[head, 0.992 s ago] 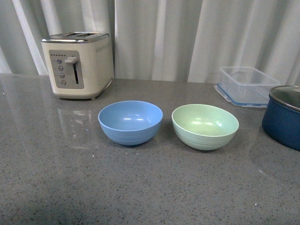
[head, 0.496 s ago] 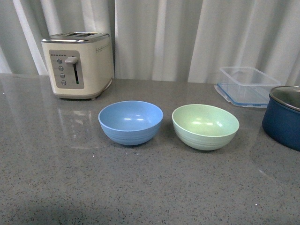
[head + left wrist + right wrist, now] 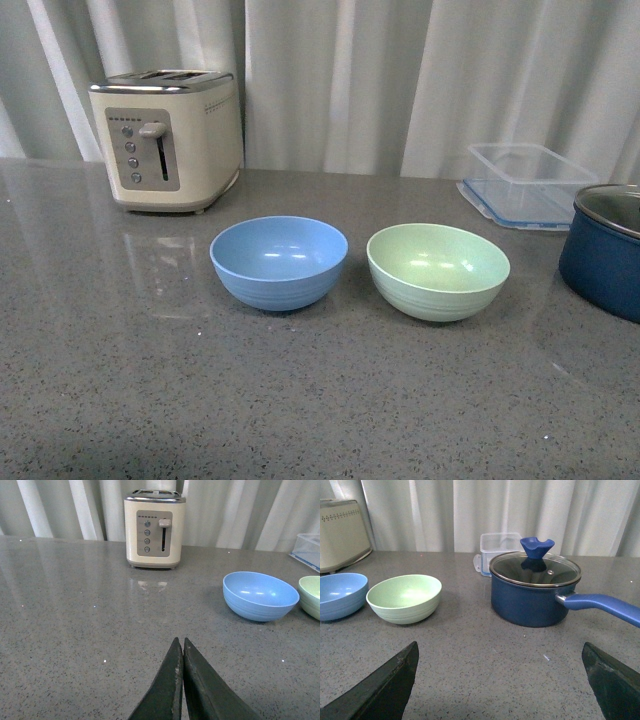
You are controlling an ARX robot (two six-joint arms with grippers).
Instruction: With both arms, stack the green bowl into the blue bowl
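Observation:
The blue bowl (image 3: pixel 279 261) and the green bowl (image 3: pixel 438 270) stand upright side by side on the grey counter, a small gap between them, green to the right. Neither arm shows in the front view. In the left wrist view the left gripper (image 3: pixel 179 642) is shut and empty over bare counter, well short of the blue bowl (image 3: pixel 260 595); the green bowl's edge (image 3: pixel 311 596) shows beyond it. In the right wrist view the right gripper (image 3: pixel 500 647) is open wide and empty, with the green bowl (image 3: pixel 405 598) and the blue bowl (image 3: pixel 340 595) ahead on one side.
A cream toaster (image 3: pixel 169 138) stands at the back left. A clear plastic container (image 3: pixel 525 182) sits at the back right. A dark navy pot (image 3: pixel 605 248) with glass lid and blue handle (image 3: pixel 535 587) stands right of the green bowl.

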